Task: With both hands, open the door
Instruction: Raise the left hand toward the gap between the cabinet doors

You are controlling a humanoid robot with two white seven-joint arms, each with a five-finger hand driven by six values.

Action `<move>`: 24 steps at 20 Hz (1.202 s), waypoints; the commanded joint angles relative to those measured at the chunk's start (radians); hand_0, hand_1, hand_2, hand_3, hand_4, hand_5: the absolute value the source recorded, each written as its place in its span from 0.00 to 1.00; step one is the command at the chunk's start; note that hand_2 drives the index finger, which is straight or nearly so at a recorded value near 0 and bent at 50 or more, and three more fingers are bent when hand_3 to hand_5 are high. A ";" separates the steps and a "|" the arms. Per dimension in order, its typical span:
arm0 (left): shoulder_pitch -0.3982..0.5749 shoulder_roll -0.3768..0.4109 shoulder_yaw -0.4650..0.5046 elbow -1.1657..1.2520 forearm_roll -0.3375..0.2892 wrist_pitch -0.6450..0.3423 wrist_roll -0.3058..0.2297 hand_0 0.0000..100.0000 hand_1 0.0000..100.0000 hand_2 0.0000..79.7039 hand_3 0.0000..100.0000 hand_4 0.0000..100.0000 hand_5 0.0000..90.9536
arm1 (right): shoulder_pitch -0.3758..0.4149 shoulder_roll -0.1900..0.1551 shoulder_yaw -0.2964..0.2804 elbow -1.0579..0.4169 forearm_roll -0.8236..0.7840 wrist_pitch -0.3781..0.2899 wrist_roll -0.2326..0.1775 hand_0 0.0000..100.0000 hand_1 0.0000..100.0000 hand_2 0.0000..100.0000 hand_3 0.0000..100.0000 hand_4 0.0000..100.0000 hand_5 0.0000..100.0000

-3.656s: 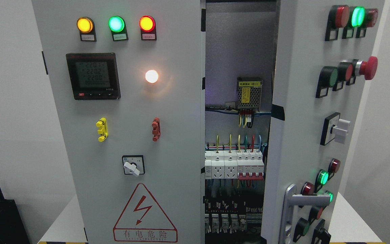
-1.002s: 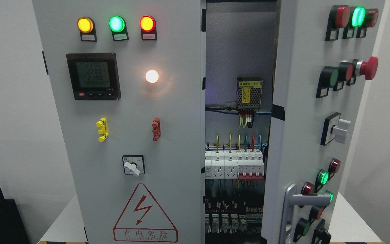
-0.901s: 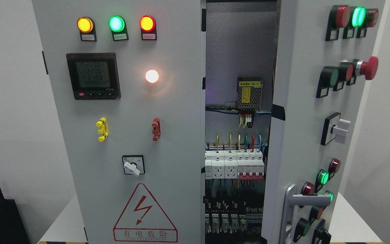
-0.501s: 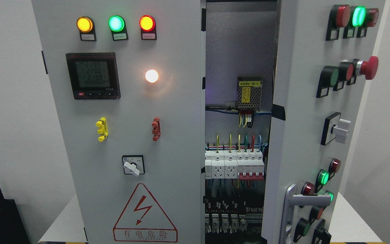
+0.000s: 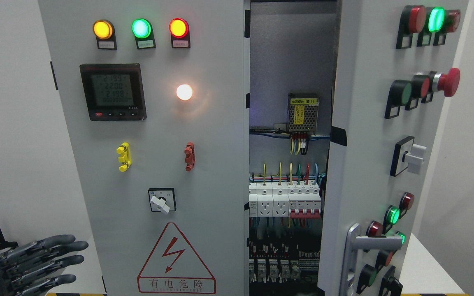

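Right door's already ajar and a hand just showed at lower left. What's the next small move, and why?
Probably carry the left hand up and right toward the free edge of the right door. That door stands ajar, showing the breakers inside, and its handle is untouched. The hand's fingers are spread, holding nothing, left of the cabinet. The right hand is out of view.

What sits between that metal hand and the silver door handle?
In the head view, the closed left door with its warning triangle, then the open gap showing breakers, separate the left hand from the handle.

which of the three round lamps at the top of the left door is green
The middle lamp is green; the left lamp glows amber and the right lamp red.
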 commanded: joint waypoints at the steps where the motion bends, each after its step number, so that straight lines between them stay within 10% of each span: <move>1: -0.038 0.216 0.014 -0.017 0.089 0.008 -0.020 0.00 0.00 0.00 0.00 0.03 0.00 | 0.000 0.000 0.000 0.000 0.000 -0.001 0.000 0.00 0.00 0.00 0.00 0.00 0.00; 15: -0.045 0.199 -0.012 -0.022 0.082 0.011 -0.020 0.00 0.00 0.00 0.00 0.03 0.00 | 0.000 0.000 0.000 0.000 -0.002 -0.001 0.000 0.00 0.00 0.00 0.00 0.00 0.00; 24: -0.436 0.078 -0.342 -0.022 0.044 0.141 -0.017 0.00 0.00 0.00 0.00 0.03 0.00 | 0.000 0.000 0.000 0.000 -0.002 -0.001 0.000 0.00 0.00 0.00 0.00 0.00 0.00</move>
